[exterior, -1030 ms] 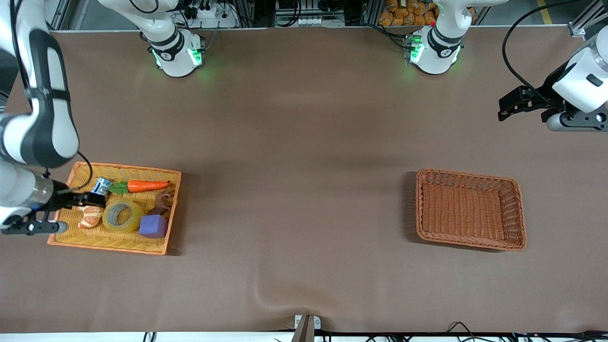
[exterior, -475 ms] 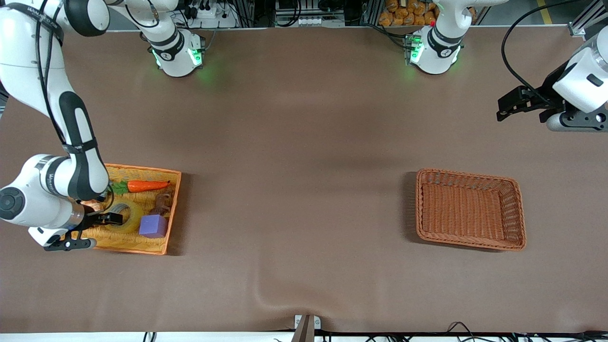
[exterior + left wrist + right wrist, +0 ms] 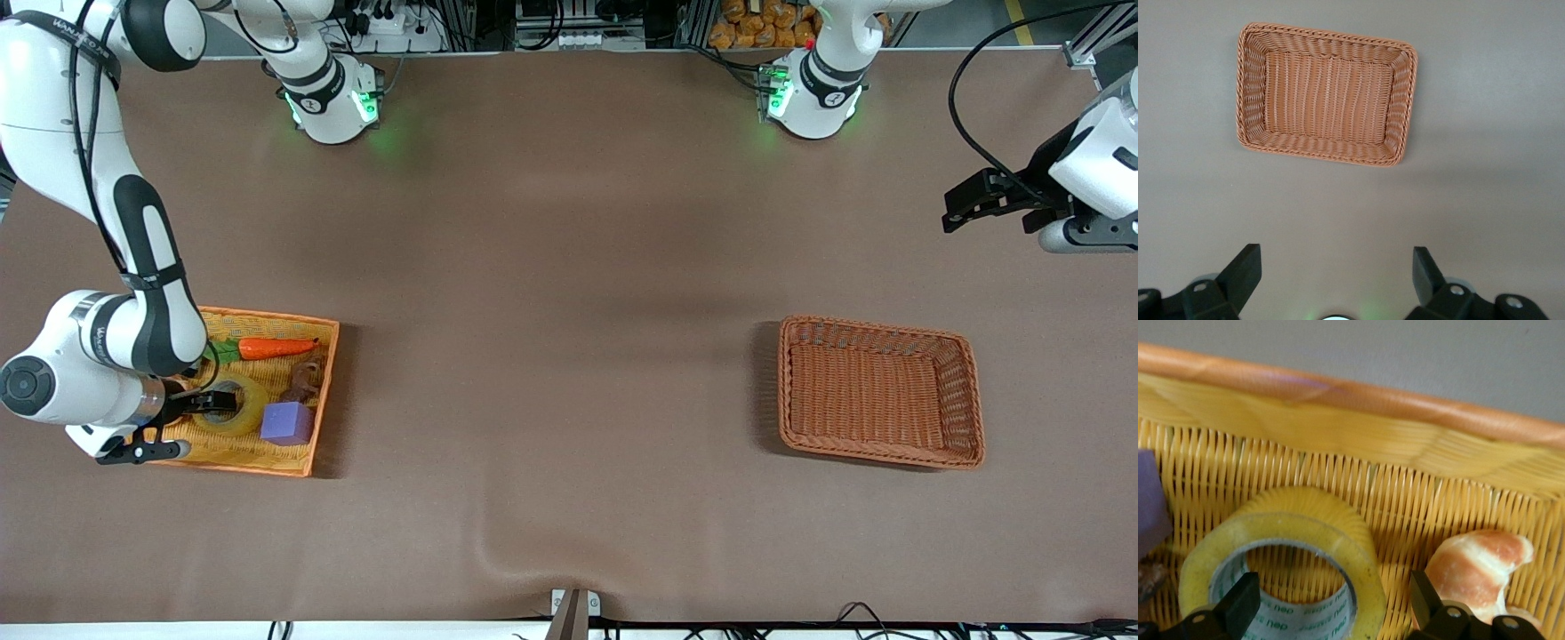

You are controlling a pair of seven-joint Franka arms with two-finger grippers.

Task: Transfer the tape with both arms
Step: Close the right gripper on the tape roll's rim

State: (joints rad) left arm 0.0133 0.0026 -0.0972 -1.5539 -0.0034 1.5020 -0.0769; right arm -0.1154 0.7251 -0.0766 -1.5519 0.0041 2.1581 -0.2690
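Tape [image 3: 233, 404] lies flat in the orange tray [image 3: 322, 391] at the right arm's end of the table, with a purple block [image 3: 286, 423] just beside it, a carrot [image 3: 276, 348] farther from the front camera, and a toy croissant beside it in the right wrist view. Right gripper [image 3: 203, 402] sits low over the roll, jaws spread wide and holding nothing; in the right wrist view one finger [image 3: 1239, 607] is over the grey core and the other is between roll and toy. To grip well, lower until one finger enters the core and the other clears the outer wall, then close on the ring wall. Keep clear of the toy and block. Basket [image 3: 880, 392] stands well apart, toward the left arm's end. Left gripper [image 3: 973, 197] waits above bare table, jaws fully apart and empty, ready for handover.
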